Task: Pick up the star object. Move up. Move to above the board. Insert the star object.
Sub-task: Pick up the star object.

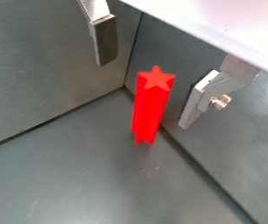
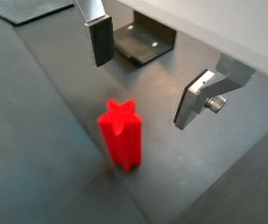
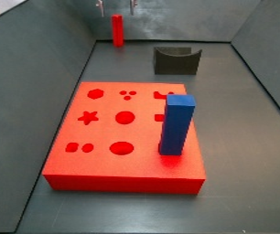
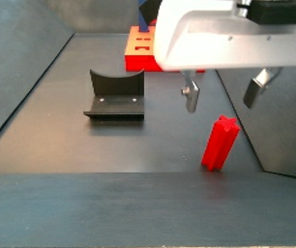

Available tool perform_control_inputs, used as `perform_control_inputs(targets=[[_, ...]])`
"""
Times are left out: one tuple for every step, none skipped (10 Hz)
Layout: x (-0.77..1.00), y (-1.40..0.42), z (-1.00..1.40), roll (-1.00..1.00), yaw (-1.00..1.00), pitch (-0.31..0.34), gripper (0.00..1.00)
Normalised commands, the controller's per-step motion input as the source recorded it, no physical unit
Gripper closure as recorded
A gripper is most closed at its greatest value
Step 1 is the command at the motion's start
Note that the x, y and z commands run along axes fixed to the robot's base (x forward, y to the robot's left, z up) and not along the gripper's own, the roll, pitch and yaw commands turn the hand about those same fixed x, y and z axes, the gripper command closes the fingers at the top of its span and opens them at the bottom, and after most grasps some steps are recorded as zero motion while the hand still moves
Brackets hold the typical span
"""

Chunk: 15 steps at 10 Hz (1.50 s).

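Star object upright on grey floor, slim matte red peg, star-shaped top, gripper just above it, jaws wide apart, empty, touching nothing, board well apart, flat red slab.

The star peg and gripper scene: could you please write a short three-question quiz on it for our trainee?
1. True or false: the gripper is shut on the red star peg.
2. What stands in a hole of the red board? A) a blue block B) the star peg C) nothing
3. Fill in: the dark L-shaped fixture stands on the ____ beyond the board.

Key:
1. False: the fingers hang open above the peg, which stands upright on the floor.
2. A, the blue block.
3. floor.
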Motion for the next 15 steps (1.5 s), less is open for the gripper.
perform_control_inputs(targets=[[-0.16,0.85,-0.39,-0.09,0.19,-0.297,0.0],[-0.15,0.8,-0.51,-0.05,0.18,-0.273,0.0],[0.0,0.64,-0.6,-0.02,0.16,-0.229,0.0],[0.03,0.41,-0.74,0.0,0.13,-0.2,0.0],[0.1,0.15,-0.78,-0.07,0.1,-0.211,0.0],[0.18,0.0,-0.71,-0.07,0.07,-0.156,0.0],[0.17,0.0,-0.65,-0.05,0.03,-0.124,0.0],[0.01,-0.23,-0.59,0.0,0.0,-0.124,0.0],[0.0,-0.01,0.0,0.0,0.0,-0.026,0.0],[0.0,0.0,0.0,0.0,0.0,0.0,0.0],[0.0,0.0,0.0,0.0,0.0,0.0,1.0],[0.0,0.0,0.0,0.0,0.0,0.0,1.0],[0.0,0.0,0.0,0.0,0.0,0.0,1.0],[0.0,0.0,0.0,0.0,0.0,0.0,1.0],[0.0,0.0,0.0,0.0,0.0,0.0,1.0]])
